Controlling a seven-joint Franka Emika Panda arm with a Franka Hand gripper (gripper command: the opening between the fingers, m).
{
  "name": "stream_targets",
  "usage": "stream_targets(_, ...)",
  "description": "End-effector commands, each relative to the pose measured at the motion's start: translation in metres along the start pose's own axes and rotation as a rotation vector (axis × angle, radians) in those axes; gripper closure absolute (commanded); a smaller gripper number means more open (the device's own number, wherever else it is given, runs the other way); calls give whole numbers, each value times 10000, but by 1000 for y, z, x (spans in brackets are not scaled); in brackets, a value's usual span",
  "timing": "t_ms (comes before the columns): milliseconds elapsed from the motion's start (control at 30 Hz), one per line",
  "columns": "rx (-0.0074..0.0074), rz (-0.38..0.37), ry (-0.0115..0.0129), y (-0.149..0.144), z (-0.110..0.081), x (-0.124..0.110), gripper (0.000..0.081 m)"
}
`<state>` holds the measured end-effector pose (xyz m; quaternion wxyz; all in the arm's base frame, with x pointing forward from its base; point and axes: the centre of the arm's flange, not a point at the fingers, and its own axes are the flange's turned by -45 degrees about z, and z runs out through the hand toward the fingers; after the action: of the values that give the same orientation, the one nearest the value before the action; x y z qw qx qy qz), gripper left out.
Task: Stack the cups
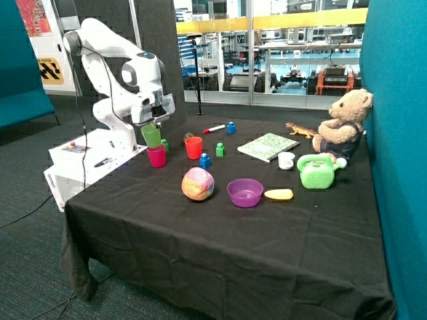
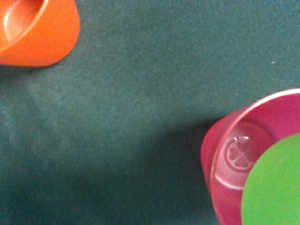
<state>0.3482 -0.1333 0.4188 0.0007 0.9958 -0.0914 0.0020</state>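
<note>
A Franka arm's gripper [image 1: 154,123] carries a small green tapered plastic cup [image 1: 151,135] just above a pink-magenta plastic cup [image 1: 156,157] standing at the left of a black-clothed table [image 1: 220,233]; the fingers appear clamped on the green cup's rim, since it hangs clear of the cloth. A third cup, the red tapered plastic one [image 1: 193,147], stands upright just right of the pair, not yet stacked. The wrist view shows the green cup's base [image 2: 274,185] overlapping only part of the pink cup's open mouth [image 2: 248,154], so the two look off-centre. A descent from here could land the green base on the pink rim, tipping or shoving the lighter cup across the cloth. A release at this height might bounce the green cup out. A small green block [image 1: 165,144] beside the pink cup could be knocked too.
</note>
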Motion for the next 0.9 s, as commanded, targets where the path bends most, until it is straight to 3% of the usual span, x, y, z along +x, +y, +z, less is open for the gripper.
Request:
stream_targets(0,11,-233,-41,0,7,10,808)
stream_targets(33,11,19,-41,-1,10,12,808)
stream_targets(67,11,-363,-41,-2,8,12,808)
stream_targets(300,12,-645,-41,-5,10,14,808)
stream_targets(867,12,-687,-41,-1,25,8,808)
